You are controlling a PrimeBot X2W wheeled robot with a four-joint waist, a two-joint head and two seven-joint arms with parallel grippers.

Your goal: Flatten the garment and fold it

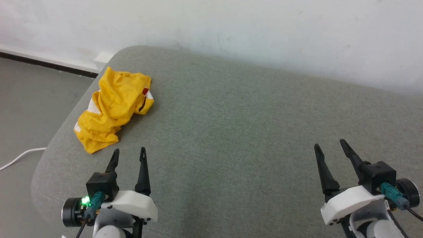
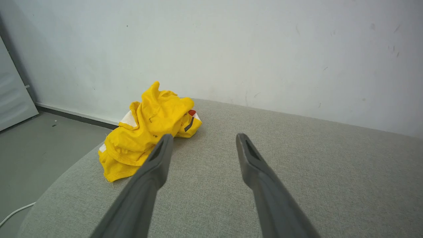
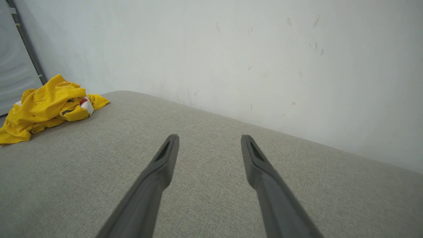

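Observation:
The garment (image 1: pixel 112 107) is a mustard-yellow T-shirt crumpled in a heap near the far left corner of the grey-green cushioned surface (image 1: pixel 251 132); bits of white, red and black print show in its folds. My left gripper (image 1: pixel 129 152) stands open just in front of the heap, a short gap from its near edge, with nothing between its fingers. In the left wrist view the garment (image 2: pixel 148 132) lies ahead and to the left of the left gripper (image 2: pixel 203 138). My right gripper (image 1: pixel 329 144) is open and empty at the lower right, far from the garment (image 3: pixel 46 105). The right gripper (image 3: pixel 209 138) points at bare fabric.
A white wall (image 1: pixel 264 29) rises behind the surface. Grey floor (image 1: pixel 29 109) lies beyond the rounded left edge, with a white cable (image 1: pixel 18 158) on it and a dark baseboard (image 1: pixel 46 64) along the wall.

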